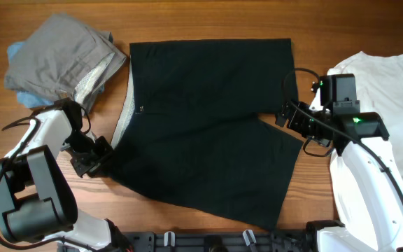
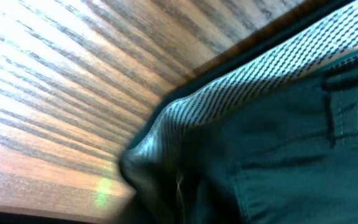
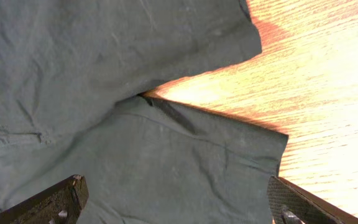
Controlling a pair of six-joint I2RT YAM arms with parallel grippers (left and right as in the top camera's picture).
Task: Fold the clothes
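The black shorts (image 1: 208, 105) lie spread flat mid-table, with the pale waistband (image 1: 122, 119) to the left and the legs to the right. My left gripper (image 1: 93, 157) is at the waistband's near-left corner. In the left wrist view the dotted pale lining (image 2: 241, 87) and dark cloth (image 2: 278, 155) bunch into the jaws, which are partly open and opening at that corner. My right gripper (image 1: 289, 120) hovers by the crotch and leg hems. In the right wrist view its fingers (image 3: 179, 208) are wide open above the near leg (image 3: 166, 162), holding nothing.
Folded grey shorts (image 1: 61, 52) lie on a blue cloth (image 1: 19, 50) at the far left. A white shirt (image 1: 390, 77) lies at the right, partly under my right arm. Bare wood table (image 1: 313, 28) shows around the shorts.
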